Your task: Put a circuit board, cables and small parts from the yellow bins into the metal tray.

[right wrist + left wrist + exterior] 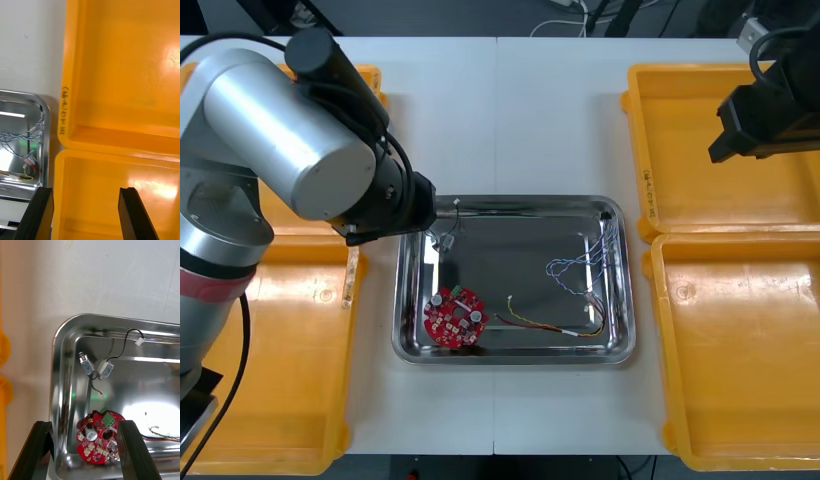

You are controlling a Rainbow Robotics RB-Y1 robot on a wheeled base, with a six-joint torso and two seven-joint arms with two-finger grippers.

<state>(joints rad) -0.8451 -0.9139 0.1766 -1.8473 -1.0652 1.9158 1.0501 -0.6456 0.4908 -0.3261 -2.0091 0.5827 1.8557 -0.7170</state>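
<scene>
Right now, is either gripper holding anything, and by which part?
Nothing held. Left gripper open over the shiny metal tray; right gripper open above the yellow bins.

1. Handwritten dark marking (pixel 64 109) on the rim wall of the far right bin (pixel 123 56), on the side facing the tray (pixel 45 150). It is a single line running along the rim.
2. Content: a string of digits followed by a bracketed group. The individual characters cannot be read with certainty.
3. In the front view the same marking (pixel 646 190) shows as a thin dark line on that wall, just right of the tray's far corner. It is illegible there.
4. Board (pixel 99 435) in the tray: any print is too small to read.
</scene>
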